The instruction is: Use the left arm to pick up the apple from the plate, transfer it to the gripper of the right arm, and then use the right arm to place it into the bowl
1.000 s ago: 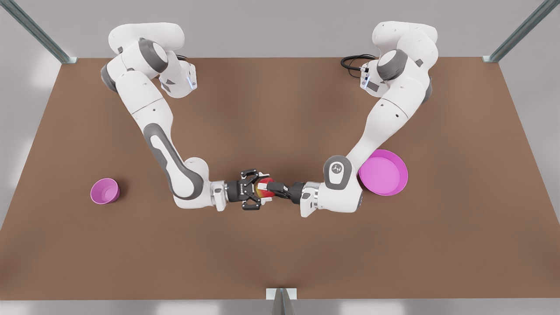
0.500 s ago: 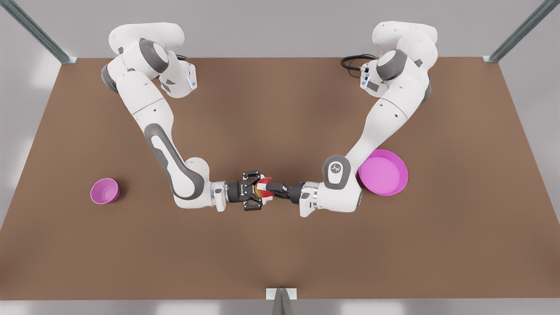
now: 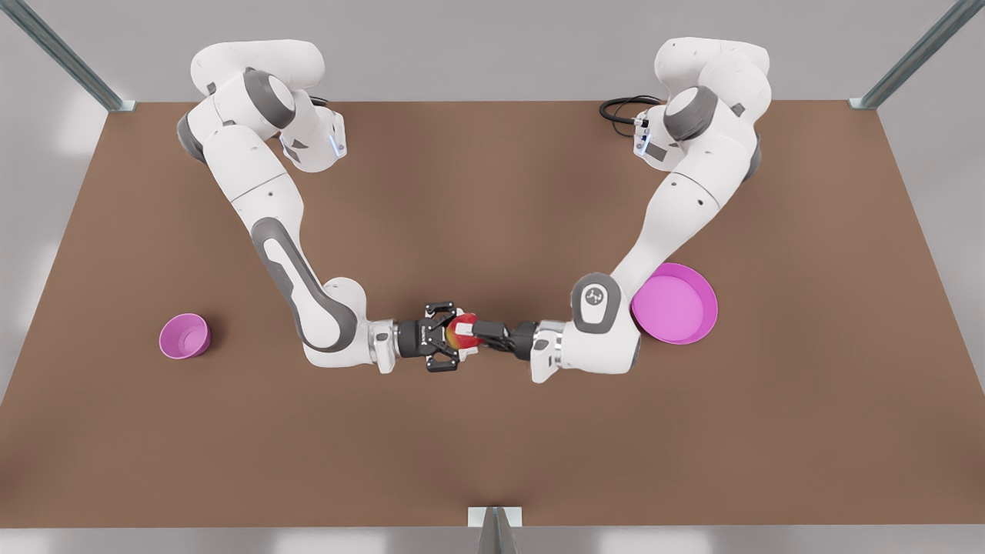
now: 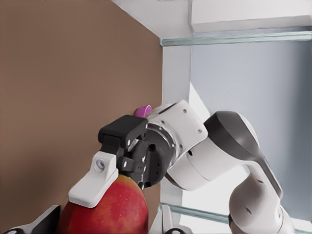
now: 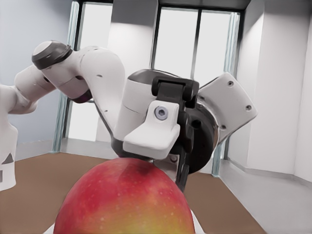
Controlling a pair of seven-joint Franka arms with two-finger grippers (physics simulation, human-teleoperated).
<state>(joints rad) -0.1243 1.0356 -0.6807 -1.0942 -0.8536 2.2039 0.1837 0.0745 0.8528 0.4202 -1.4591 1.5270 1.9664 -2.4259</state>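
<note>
1. change since the earlier frames: slight. the right tool (image 3: 452, 338) and its wrist have eased a little toward 9 o'clock, and the left arm's wrist has shifted a touch toward 3 o'clock. the apple (image 3: 464, 327) has barely moved.
2. location: the apple is held in the air above the counter (image 3: 492, 446), just 6 o'clock of its centre, between the two tools. it is off the plate (image 3: 681, 308) at 3 o'clock and well apart from the bowl (image 3: 185, 336) at 9 o'clock.
3. left tool (image 3: 477, 335): pinching the apple, with one white pad (image 5: 151, 131) seated on the skin.
4. right tool: black fingers splayed around the apple. one white pad (image 4: 95, 183) rests on the fruit, so it appears to be gripping too.
5. step in hand, as judged: the handover. the right tool should be confirmed firm on the apple before the left tool releases. the left tool should then retreat straight toward 3 o'clock without dragging the fruit.
6. materials: the apple is round, glossy and red, shading to yellow. a smooth curve gives the flat pads little purchase, so slip is possible. the plate is shallow with a low rim, the bowl is deep, and the counter is matt brown.
</note>
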